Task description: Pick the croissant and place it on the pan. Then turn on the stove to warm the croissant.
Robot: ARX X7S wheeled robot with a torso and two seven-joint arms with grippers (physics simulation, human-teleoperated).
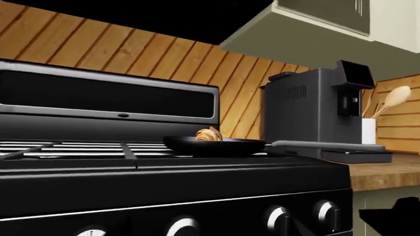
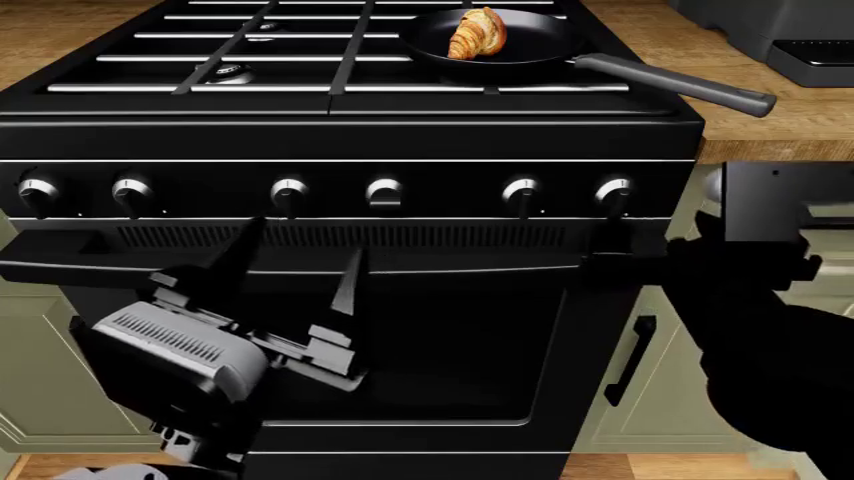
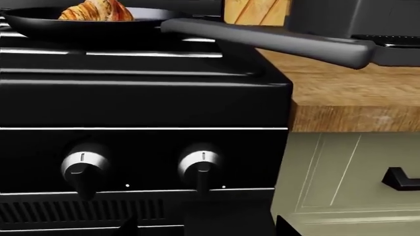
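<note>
Head view: croissant [image 2: 478, 33] sits in pan [image 2: 490, 42] at one o'clock on stove [image 2: 347, 130]. Placement done; knob [image 2: 613, 190] unturned, I judge. Left gripper [image 2: 296, 275] spread, empty; right gripper [image 2: 627, 265], can't tell.

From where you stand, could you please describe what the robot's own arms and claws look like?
In the head view, the left claw has two flat, tapering black fingers on a black mount, behind which sits a light grey housing with a ribbed grille. The right arm is a bulky, nearly featureless black shape with a boxy black block near its end. No cables or markings are visible.
</note>
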